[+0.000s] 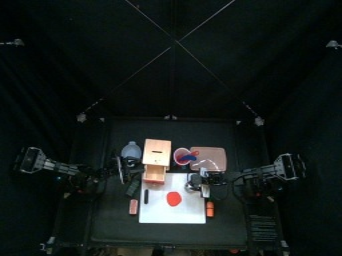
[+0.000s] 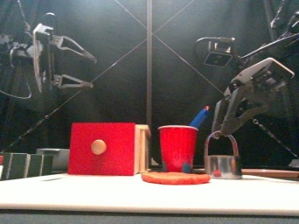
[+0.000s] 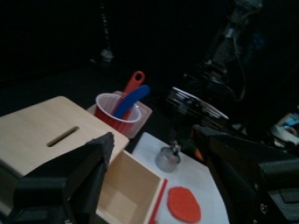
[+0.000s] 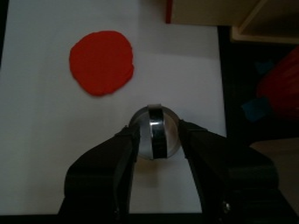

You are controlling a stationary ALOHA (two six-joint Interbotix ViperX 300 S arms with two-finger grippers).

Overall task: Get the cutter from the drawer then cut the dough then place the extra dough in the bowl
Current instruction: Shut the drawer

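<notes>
In the right wrist view the right gripper (image 4: 156, 144) is covering both flanks of the cutter (image 4: 155, 131) at lower middle. The upper right corner is cutting off the wooden box (image 4: 271, 19), and the red cup (image 4: 284, 77) is blurring into the right edge. In the front view the left edge is slicing through the dark green blocks (image 2: 21, 164), the red drawer front (image 2: 103, 149) is masking part of the bowl (image 2: 54, 156), and the cup is hiding most of the blue knife (image 2: 202, 115). From above, the cutter is showing too small to make out.

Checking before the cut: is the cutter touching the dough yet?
Apart. The right wrist view shows bare white board between the cutter and the dough.
</notes>
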